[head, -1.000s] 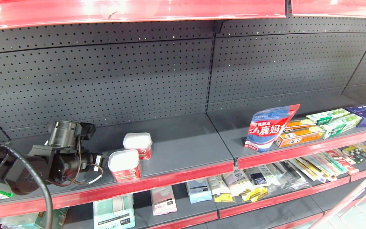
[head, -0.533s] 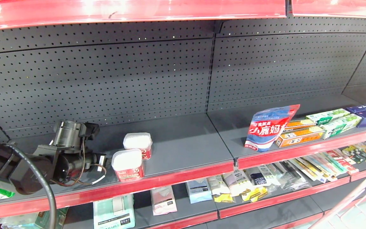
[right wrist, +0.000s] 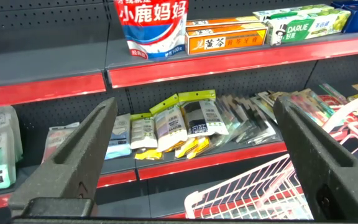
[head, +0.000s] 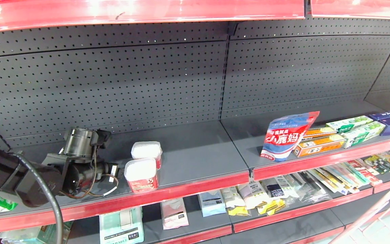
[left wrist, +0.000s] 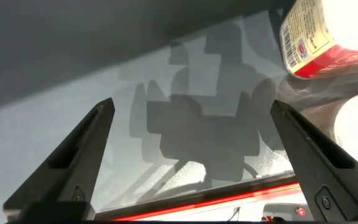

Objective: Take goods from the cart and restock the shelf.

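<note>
Two white-lidded jars with red labels stand on the grey shelf (head: 198, 152): a front jar (head: 141, 175) near the red edge and a back jar (head: 146, 151) just behind it. My left arm's wrist (head: 80, 169) lies on the shelf directly left of the front jar. In the left wrist view my left gripper (left wrist: 192, 104) is open over bare shelf, nothing between its fingers, with both jars (left wrist: 319, 37) beyond one finger. My right gripper (right wrist: 196, 101) is open and holds nothing, in front of the lower shelves, above the pink cart (right wrist: 260, 186).
A blue and red pouch (head: 288, 135) leans against toothpaste boxes (head: 320, 142) on the shelf's right section. Packets lie on the shelf below. The pink cart's frame (head: 377, 217) shows at bottom right. Bare shelf lies between the jars and the pouch.
My left arm has slid to the right along the shelf, and the front jar has shifted right with it, closer to the back jar.
</note>
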Controlling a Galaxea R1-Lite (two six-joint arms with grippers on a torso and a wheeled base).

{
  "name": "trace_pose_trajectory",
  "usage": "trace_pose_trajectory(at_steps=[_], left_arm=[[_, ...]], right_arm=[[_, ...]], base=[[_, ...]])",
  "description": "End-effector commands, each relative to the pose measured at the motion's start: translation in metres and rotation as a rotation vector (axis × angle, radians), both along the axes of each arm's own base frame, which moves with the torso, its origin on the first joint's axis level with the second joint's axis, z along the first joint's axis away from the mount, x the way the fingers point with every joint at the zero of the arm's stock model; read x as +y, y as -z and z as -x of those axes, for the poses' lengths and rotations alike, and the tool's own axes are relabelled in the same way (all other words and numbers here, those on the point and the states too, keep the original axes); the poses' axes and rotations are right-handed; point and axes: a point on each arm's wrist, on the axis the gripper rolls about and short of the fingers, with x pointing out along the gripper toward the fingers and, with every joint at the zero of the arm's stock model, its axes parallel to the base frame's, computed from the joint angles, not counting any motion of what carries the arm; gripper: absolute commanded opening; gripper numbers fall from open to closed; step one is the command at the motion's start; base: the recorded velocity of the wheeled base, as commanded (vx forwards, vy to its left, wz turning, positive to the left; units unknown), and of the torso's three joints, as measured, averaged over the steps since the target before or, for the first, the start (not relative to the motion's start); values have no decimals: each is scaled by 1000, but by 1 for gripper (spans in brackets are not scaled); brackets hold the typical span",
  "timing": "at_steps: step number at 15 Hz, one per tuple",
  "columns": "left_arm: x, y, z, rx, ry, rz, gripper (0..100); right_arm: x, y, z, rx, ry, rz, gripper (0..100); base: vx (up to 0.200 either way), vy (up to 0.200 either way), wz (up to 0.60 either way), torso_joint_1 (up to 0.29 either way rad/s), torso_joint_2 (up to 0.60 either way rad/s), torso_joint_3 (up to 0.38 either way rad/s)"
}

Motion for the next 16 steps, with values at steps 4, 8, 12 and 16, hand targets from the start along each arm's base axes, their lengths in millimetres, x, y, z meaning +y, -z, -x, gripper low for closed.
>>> trace_pose_trajectory(at_steps=[4, 8, 12, 16], left_arm=[[-3, -2, 0, -8, 9, 1, 100], [-6, -2, 1, -11, 15, -2, 100], [-3, -4, 2, -33, -2, -5, 100], [16, -33, 17, -119, -46, 22, 100]], right_arm=[[0, 0, 0, 3, 0, 0, 100], [0, 0, 0, 3, 0, 0, 100], [0, 0, 0, 3, 0, 0, 100], [0, 0, 0, 0, 0, 0, 100]], base=[[0, 0, 0, 0, 0, 0], [0, 0, 0, 0, 0, 0], [0, 0, 0, 0, 0, 0], [0, 0, 0, 0, 0, 0]])
